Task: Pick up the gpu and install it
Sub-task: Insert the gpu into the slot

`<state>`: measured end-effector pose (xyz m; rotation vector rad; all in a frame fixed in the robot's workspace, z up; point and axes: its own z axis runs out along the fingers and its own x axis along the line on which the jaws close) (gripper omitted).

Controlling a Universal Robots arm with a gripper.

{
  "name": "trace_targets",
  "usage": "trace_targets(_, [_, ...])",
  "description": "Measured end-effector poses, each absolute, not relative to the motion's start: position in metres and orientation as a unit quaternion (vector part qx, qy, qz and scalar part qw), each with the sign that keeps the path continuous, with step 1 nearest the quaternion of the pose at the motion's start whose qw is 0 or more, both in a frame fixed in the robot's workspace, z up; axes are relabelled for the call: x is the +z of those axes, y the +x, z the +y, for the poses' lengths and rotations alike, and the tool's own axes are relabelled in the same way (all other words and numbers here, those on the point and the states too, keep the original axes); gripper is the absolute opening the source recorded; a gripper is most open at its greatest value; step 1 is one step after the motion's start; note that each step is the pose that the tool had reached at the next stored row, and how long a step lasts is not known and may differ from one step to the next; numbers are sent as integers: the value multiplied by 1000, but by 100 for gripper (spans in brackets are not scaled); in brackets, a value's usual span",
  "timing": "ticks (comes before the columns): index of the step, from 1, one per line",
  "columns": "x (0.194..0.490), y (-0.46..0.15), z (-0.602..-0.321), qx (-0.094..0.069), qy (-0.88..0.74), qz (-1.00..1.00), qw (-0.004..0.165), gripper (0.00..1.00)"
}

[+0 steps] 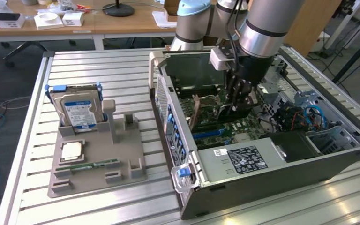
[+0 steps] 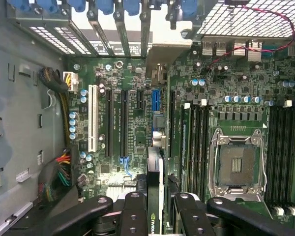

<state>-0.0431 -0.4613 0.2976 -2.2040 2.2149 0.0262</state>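
In the wrist view the gpu (image 2: 155, 187) shows edge-on as a thin green and dark card with a logo near the fingers. My gripper (image 2: 157, 199) is shut on it, with one black finger (image 2: 132, 211) on each side. The card hangs over the motherboard (image 2: 137, 73), roughly in line with the blue expansion slot (image 2: 156, 101), and its metal end bracket (image 2: 160, 54) reaches toward the rear slot openings. In the exterior view my gripper (image 1: 235, 101) reaches down inside the open computer case (image 1: 167, 117), with the dark gpu (image 1: 228, 112) below it, close to the board. Whether the card touches the slot is not visible.
On the exterior view's left a grey fixture (image 1: 130, 164) holds a silver hard drive (image 1: 77, 110), a processor chip (image 1: 71, 150) and a green memory stick (image 1: 92, 165). Inside the case are the power supply (image 1: 245, 159), a drive cage with cables (image 1: 299, 117), an empty CPU socket (image 2: 236, 164) and memory slots (image 2: 199, 142).
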Motion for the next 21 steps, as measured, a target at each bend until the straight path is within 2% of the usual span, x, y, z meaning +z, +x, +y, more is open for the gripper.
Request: trace_targets(21, [279,-48,-461,8,-705,709,8,26])
